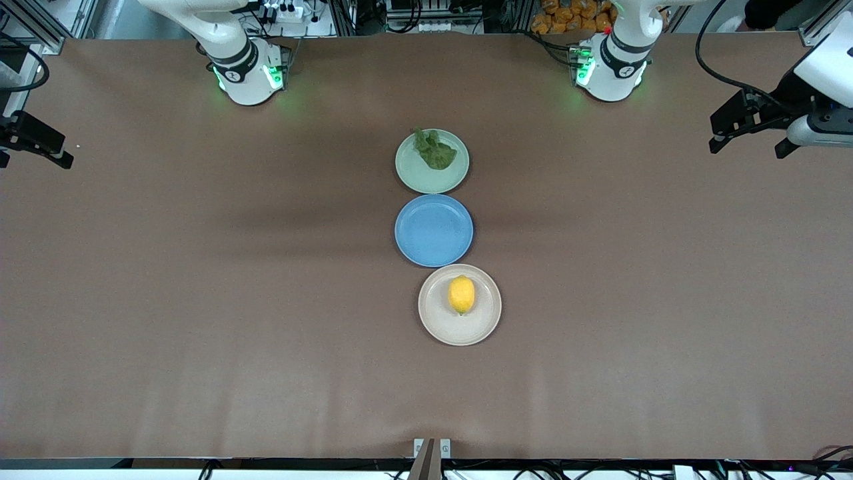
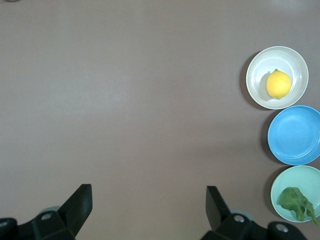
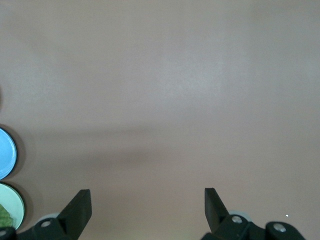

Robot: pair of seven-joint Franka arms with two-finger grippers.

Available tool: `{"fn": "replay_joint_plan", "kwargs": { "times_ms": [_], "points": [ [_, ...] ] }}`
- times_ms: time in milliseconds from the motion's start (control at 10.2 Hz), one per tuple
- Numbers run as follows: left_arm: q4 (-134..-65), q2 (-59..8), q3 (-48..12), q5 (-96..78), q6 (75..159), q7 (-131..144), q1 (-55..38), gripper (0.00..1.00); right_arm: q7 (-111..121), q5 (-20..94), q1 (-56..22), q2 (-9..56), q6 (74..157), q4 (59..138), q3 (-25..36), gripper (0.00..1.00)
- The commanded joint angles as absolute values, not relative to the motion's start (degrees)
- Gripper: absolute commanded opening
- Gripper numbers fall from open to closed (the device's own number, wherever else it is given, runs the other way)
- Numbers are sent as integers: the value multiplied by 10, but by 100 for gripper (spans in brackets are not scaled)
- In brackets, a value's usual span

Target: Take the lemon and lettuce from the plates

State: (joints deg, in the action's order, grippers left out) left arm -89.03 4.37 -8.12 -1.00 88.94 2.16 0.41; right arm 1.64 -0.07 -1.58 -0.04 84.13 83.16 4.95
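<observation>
Lemon [image 1: 462, 295]: one, lying on the cream plate [image 1: 430, 320], near the middle of it, long axis running toward and away from the front camera, small green-tipped nub at the end nearer that camera. Also seen in the left wrist view [image 2: 278, 84] on the same plate [image 2: 256, 92].

Lettuce [image 1: 434, 149]: one leaf, dark green and ruffled, flat on the mint plate [image 1: 416, 177], off-center toward the rim closer to the arm bases, edge reaching that rim. Long axis slanted, narrow end toward the bases and the right arm's end of the table. Seen too in the left wrist view [image 2: 297, 202] on its plate [image 2: 287, 181]; only a sliver at the frame edge in the right wrist view [image 3: 5, 216].

Plates: three, in a row along the middle of the table, rims almost touching. Mint closest to the bases, blue plate [image 1: 434, 230] between, holding nothing, cream nearest the front camera and shifted slightly toward the left arm's end.

Grippers: two, both well apart from the plates. Left gripper [image 2: 149, 204] up over bare table [image 1: 200, 300] at the left arm's end, fingers [image 2: 80, 202] spread wide, holding nothing. Right gripper [image 3: 148, 206] up over bare table at the right arm's end, fingers [image 3: 81, 204] likewise spread wide, holding nothing.
</observation>
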Motion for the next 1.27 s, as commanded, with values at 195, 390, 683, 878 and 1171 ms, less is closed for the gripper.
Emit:
{"fn": "replay_joint_plan", "kwargs": {
  "times_ms": [195,390,683,878,1171],
  "points": [
    [-878,43,-82,-11,876,-11,10,100,17,2,-11,-6,838,837,44,100],
    [-878,39,-83,-11,876,-11,10,100,18,2,-11,-5,837,838,44,100],
    [-878,26,-83,-12,876,-6,7,100,13,3,-14,-5,845,852,34,100],
    [-875,0,-89,-17,881,15,0,100,11,3,-18,-4,881,887,16,100],
    [-830,-92,-99,-18,899,102,-52,100,-2,3,-19,-3,953,945,-22,100]
  ]
}}
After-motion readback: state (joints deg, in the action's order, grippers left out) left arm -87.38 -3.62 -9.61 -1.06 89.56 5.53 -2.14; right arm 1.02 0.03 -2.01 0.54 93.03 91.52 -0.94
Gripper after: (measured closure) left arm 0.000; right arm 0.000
